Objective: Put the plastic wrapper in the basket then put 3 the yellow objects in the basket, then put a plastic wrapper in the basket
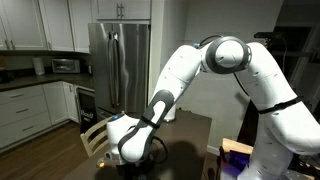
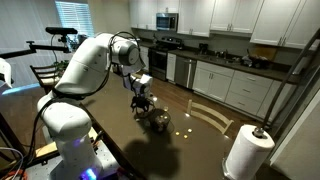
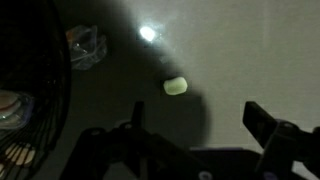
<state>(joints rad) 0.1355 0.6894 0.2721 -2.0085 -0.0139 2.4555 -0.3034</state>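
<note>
In an exterior view the white arm (image 1: 190,70) blocks much of the dark surface (image 1: 195,125). In an exterior view the hand (image 2: 141,102) hangs near the basket (image 2: 158,120), with a paper towel roll (image 2: 246,150) well apart from it. In the wrist view the hand is open and empty. One yellow object (image 3: 175,86) lies apart from the basket and a plastic wrapper (image 3: 86,46) lies near its rim, with dim pale pieces (image 3: 10,105) inside.
</note>
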